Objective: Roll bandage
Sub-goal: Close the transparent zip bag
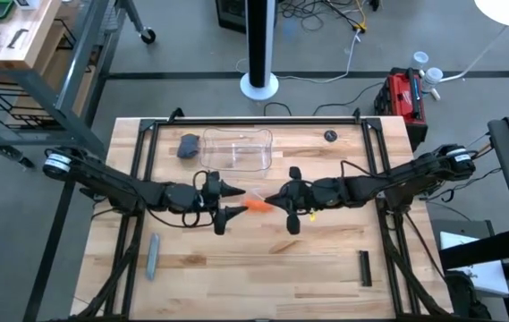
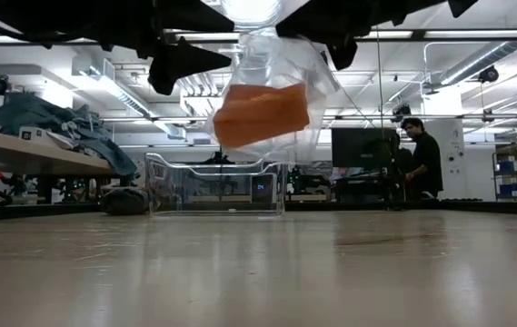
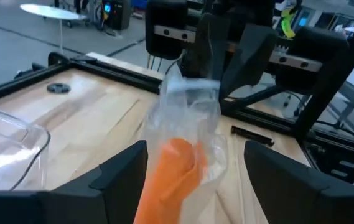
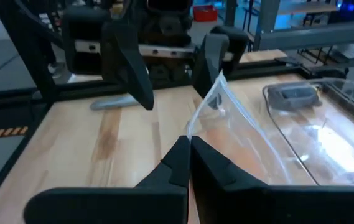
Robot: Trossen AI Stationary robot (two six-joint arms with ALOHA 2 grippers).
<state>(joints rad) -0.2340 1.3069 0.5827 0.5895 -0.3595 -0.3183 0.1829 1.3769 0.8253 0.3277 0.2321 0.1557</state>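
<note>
Wooden table [image 1: 326, 259]: bare boards below both my grippers. Clear bin [image 1: 236, 150] just beyond them. Right gripper [image 4: 189, 144] pinched shut on clear wrapper [image 2: 281, 64] edge, orange bandage [image 2: 261, 113] inside, hanging midair. Left gripper [image 1: 227, 204] wide open around wrapper's end.

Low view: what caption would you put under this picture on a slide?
Orange bandage in its clear plastic wrapper hangs above the wooden table, a clear container standing behind.

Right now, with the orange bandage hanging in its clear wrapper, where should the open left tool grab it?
Probably the wrapper's free top edge, toward the left tool. Come straight in from the left: the right tool pinches the wrapper edge beside it.
</note>
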